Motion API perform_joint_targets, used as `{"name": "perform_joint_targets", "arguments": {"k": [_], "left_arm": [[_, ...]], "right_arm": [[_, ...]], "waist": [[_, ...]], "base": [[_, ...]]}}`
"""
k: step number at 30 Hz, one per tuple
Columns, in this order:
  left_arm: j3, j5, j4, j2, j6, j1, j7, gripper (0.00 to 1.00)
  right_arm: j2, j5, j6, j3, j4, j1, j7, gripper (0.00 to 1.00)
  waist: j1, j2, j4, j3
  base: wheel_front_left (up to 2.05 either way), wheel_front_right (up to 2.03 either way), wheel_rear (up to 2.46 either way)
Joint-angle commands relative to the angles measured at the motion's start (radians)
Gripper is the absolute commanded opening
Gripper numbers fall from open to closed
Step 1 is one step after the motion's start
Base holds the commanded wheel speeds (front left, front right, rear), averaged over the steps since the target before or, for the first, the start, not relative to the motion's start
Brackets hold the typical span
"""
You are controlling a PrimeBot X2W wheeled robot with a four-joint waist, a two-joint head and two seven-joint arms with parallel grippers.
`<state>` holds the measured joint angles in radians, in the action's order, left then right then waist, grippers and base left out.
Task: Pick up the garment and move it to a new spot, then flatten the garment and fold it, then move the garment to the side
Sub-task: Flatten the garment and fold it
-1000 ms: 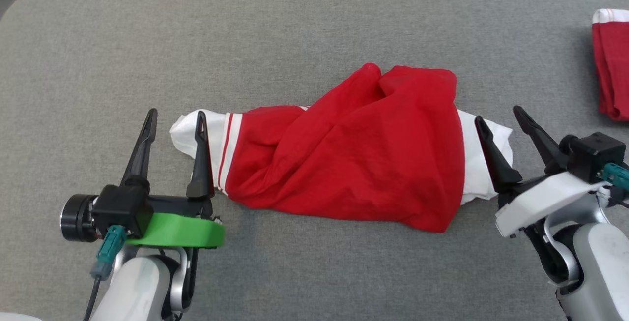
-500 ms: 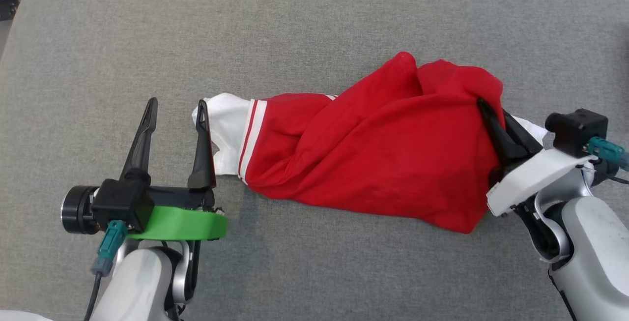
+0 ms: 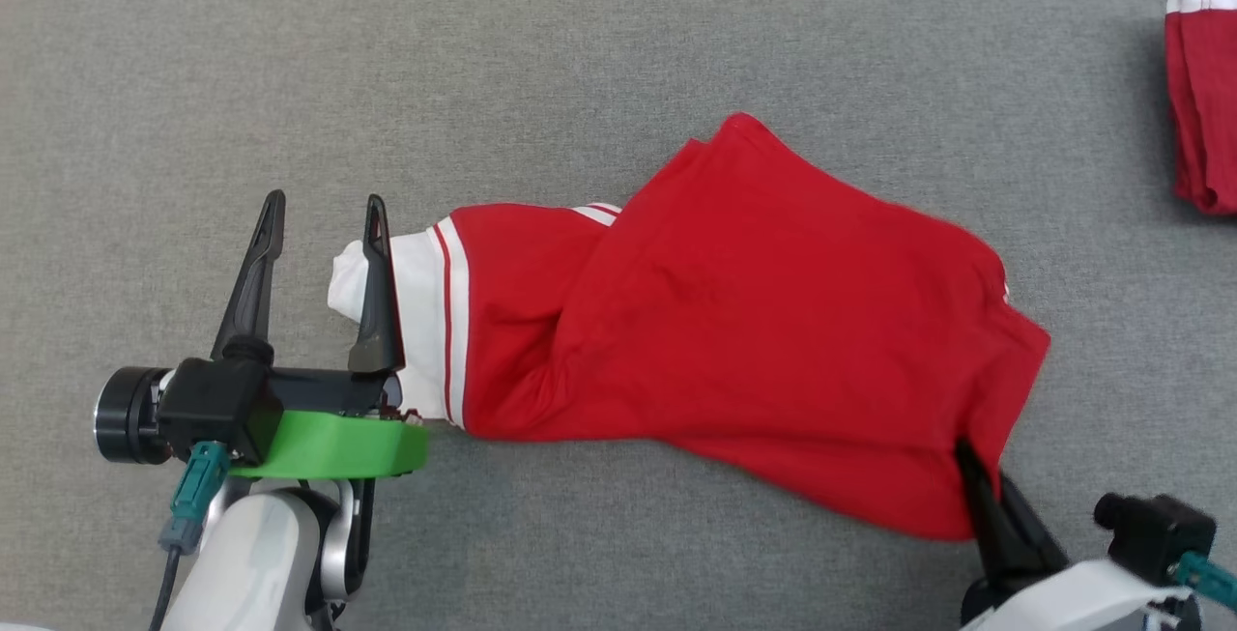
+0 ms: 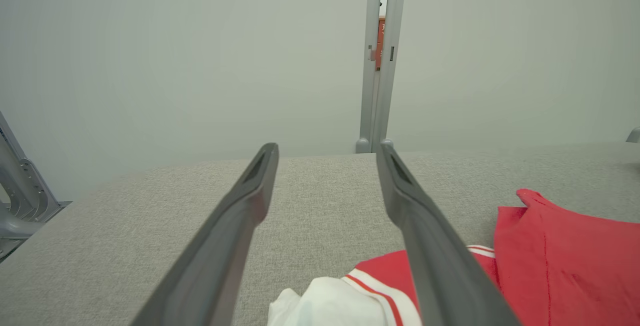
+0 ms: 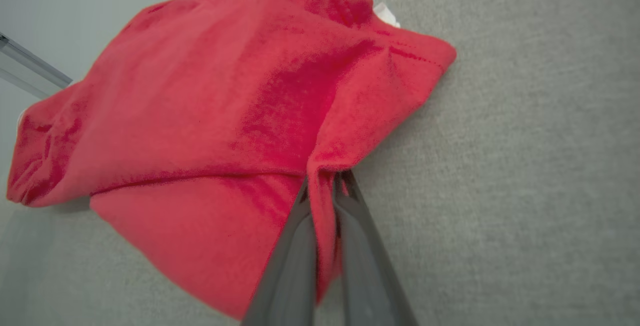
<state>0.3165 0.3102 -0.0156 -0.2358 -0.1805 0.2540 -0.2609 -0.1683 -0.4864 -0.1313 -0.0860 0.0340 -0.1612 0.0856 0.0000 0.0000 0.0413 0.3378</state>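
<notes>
Plainly the flattening is in hand: drawing a corner of the garment (image 3: 734, 322) along the table to spread it out, with folding and setting aside not yet begun. The red cloth lies across the middle of the grey table (image 3: 580, 51), rumpled and doubled over itself. Its white cuff (image 3: 387, 293) points toward the left edge, and its broad red body spreads toward the near right corner. The right gripper (image 3: 963, 452) has its two dark fingers drawn tight together on a pinch of red fabric at the garment's near right corner. The right wrist view shows this gripper (image 5: 322, 178) with a ridge of cloth squeezed between the fingers and the fabric tenting up from the grip, but that corner is still low, close to the table. The left gripper (image 3: 325, 201) stands wide and holds nothing. Its inner finger lies over the white cuff in the head view, and the left wrist view shows the cuff low beside that finger, but whether they touch I cannot tell. I judge the next move calls for the right gripper to open and let go of the cloth. A second red garment (image 3: 1198, 109) lies at the far right edge, well apart, and the flattening should stay clear of it.
</notes>
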Motion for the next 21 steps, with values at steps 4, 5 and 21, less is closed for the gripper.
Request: {"name": "perform_joint_targets", "arguments": {"k": [4,5,21], "left_arm": [[-0.006,0.004,0.002,-0.011,-0.005,-0.007,-0.004,1.00],[-0.008,0.004,0.003,-0.012,-0.006,-0.007,-0.004,1.00],[-0.025,0.026,0.008,-0.015,-0.034,-0.059,-0.003,1.00]], "right_arm": [[0.028,-0.036,0.001,-0.040,-0.080,-0.056,0.008,0.00],[0.020,-0.027,0.001,-0.054,-0.092,-0.052,0.013,0.49],[-0.099,0.093,0.001,0.097,0.216,0.041,0.017,1.00]], "waist": [[0.0000,0.0000,-0.020,0.009],[0.0000,0.0000,-0.023,0.010],[0.0000,0.0000,-0.041,-0.027]], "base": [[0.00,0.00,0.00],[0.00,0.00,0.00],[0.00,0.00,0.00]]}}
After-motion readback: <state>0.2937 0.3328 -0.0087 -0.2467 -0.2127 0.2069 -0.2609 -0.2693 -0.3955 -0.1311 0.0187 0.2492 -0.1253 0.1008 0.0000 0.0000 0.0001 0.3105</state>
